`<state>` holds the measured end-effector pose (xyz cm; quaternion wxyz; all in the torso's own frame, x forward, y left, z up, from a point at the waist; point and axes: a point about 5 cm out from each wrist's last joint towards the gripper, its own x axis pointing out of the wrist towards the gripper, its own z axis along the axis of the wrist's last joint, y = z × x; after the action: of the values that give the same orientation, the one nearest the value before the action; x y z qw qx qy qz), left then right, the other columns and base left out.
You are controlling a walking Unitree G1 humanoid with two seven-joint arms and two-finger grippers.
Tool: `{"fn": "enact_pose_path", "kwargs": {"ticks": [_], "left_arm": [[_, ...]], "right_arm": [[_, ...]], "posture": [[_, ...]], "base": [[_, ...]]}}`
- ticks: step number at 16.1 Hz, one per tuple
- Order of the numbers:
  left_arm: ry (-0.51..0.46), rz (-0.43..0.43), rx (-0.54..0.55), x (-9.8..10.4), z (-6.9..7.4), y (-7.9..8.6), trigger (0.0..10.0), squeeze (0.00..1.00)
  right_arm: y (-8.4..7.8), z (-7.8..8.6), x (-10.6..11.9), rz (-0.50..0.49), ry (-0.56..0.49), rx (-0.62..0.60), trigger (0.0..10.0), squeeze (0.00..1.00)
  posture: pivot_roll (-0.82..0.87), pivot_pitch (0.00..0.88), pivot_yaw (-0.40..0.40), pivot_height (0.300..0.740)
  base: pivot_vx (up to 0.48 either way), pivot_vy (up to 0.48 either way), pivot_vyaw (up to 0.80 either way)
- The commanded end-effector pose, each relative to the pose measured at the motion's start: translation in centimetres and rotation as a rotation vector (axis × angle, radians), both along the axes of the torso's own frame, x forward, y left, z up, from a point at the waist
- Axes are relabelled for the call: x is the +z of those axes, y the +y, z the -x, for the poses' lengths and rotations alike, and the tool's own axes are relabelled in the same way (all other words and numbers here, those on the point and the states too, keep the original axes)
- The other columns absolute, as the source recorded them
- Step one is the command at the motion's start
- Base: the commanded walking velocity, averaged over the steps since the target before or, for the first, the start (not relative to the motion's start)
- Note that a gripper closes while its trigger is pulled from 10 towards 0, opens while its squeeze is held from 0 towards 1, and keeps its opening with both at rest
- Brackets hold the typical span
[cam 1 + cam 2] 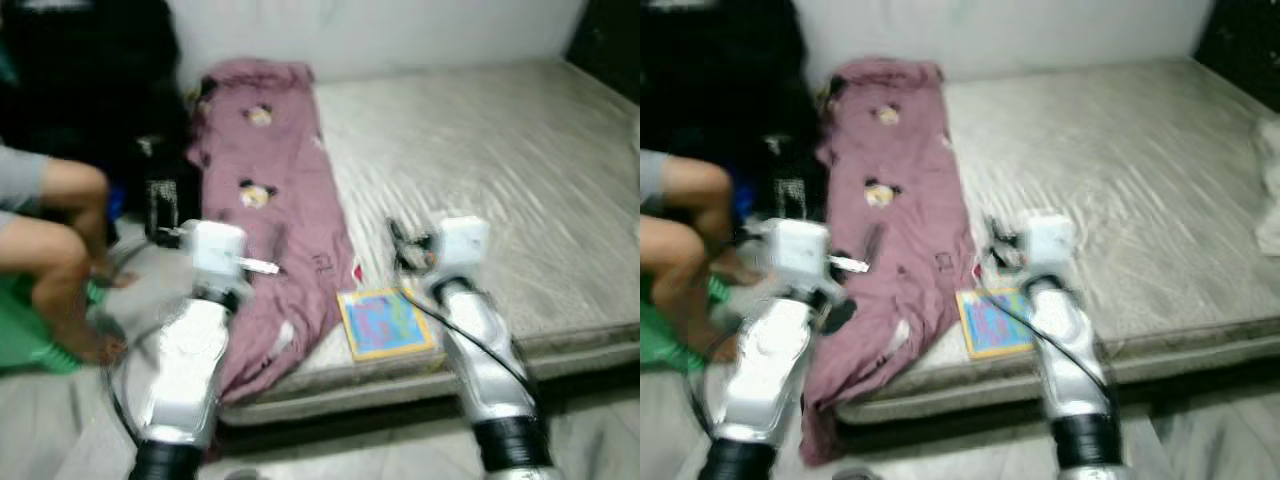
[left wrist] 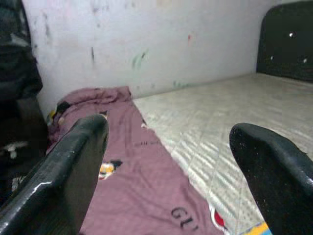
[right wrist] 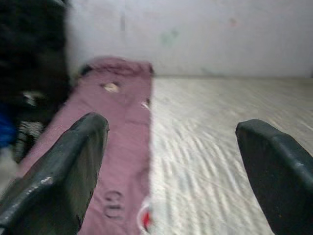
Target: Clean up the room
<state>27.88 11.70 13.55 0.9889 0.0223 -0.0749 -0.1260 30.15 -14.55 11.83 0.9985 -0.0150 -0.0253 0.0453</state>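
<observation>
My left jaws [image 2: 166, 166] and right jaws [image 3: 171, 166] both stand wide and empty. The mauve printed cloth [image 1: 275, 215] lies along the mattress [image 1: 500, 170] left edge, long axis near-to-far. It lies directly ahead of my left arm, the nearer one.

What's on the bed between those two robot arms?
A colourful book at the mattress edge, beside the purple blanket, seen in the left eye view.
</observation>
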Motion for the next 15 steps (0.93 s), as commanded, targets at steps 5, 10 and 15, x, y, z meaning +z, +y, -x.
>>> {"fn": "enact_pose_path", "kwargs": {"ticks": [5,10,15], "left_arm": [[0.023,-0.035,0.011,-0.3,0.3,1.4,10.0,0.00],[0.030,-0.028,0.040,-0.5,0.1,1.0,10.0,0.00],[0.037,-0.030,0.087,-0.6,0.3,1.4,10.0,0.00]], "right_arm": [[1.1,0.3,-0.8,-0.031,0.027,0.003,10.0,0.00],[1.8,0.5,-0.6,-0.026,0.021,0.035,10.0,0.00],[2.2,0.4,-0.4,-0.005,0.014,0.058,10.0,0.00]], "posture": [[0.03,0.000,0.017,0.740],[0.01,0.000,0.011,0.740],[0.02,0.001,-0.010,0.740]], "base": [[0.307,0.000,0.00],[0.182,0.000,0.00],[0.000,0.000,0.32]]}}
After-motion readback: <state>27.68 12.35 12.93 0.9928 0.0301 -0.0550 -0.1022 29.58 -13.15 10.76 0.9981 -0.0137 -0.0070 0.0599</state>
